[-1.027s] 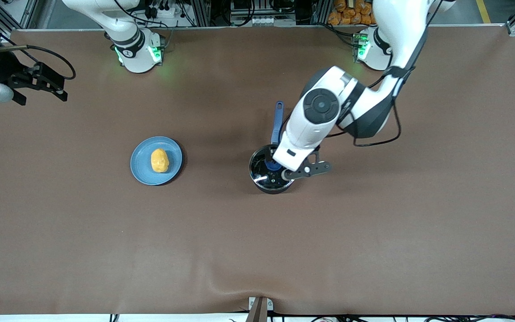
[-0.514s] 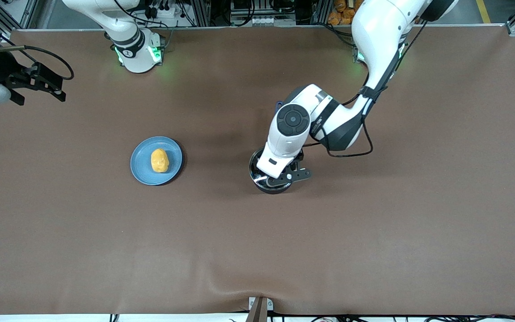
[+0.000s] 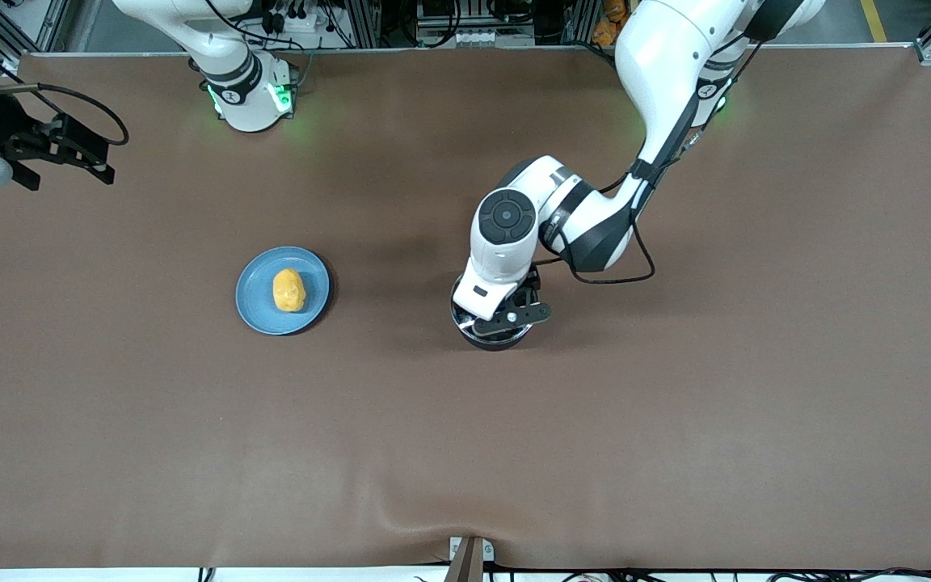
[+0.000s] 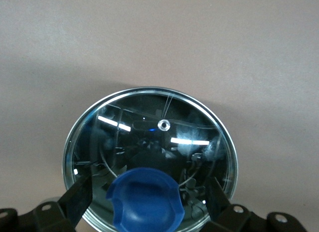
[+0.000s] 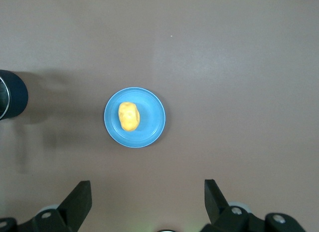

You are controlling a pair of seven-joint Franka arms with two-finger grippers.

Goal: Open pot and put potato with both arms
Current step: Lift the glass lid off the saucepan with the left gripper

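While no writing shows, left end effector [image 4: 144,202] open astride pot [image 3: 491,333] lid knob [image 4: 144,204], right end effector [image 5: 147,202] open, empty.

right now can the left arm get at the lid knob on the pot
Probably yes. The left gripper hangs open right over the pot, a finger on either side of the blue knob on the glass lid, with nothing between them.

Brown table [image 3: 676,420]; metal frame rails [image 3: 465,24], perhaps shelving, above.
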